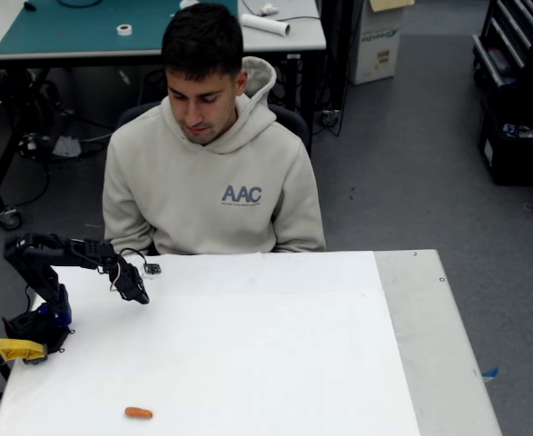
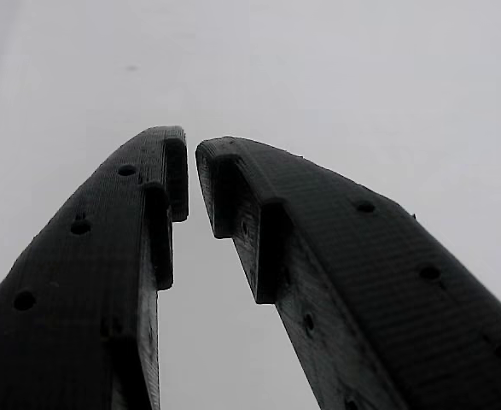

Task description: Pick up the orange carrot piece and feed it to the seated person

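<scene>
One big white bench [image 1: 248,345] with a grey strip along its right side fills the front of the fixed view, on a grey floor. Behind it sits the seated person in a beige hooded top with "AAC" on the chest [image 1: 213,182], looking down at the bench. Farther back stands another table with a green mat [image 1: 84,25] and a roll of tape on it. The tiny orange carrot piece with round ends [image 1: 139,412] lies flat near the front edge of the bench, toward the left, well apart from the arm. The black robot arm [image 1: 44,272] stands at the left edge, bent over and reaching right. Its black tool [image 1: 139,292] [image 2: 191,166] points down over the white top, with its two fingers nearly together at the tips and nothing between them.
</scene>
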{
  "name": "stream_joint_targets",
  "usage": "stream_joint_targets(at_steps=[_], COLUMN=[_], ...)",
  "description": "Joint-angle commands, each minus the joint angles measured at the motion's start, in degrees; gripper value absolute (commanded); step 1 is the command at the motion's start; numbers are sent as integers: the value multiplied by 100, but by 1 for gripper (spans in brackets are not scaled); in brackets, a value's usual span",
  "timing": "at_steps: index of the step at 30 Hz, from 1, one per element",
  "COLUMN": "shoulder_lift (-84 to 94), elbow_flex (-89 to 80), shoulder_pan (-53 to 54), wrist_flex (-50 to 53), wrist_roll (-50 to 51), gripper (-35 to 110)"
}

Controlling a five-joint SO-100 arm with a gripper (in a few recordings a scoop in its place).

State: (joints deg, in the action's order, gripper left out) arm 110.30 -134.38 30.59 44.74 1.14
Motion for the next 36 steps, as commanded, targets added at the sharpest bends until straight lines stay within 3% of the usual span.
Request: stream_joint_targets(at_steps=[1, 15, 36], shoulder_lift=[-255, -1582, -527], elbow_flex=[580, 2294, 2417], shoulder_pan=[334, 1248, 2979], wrist_flex=[-35, 0, 9], wrist_roll=[-264, -519, -598], gripper=[-2, -2, -2])
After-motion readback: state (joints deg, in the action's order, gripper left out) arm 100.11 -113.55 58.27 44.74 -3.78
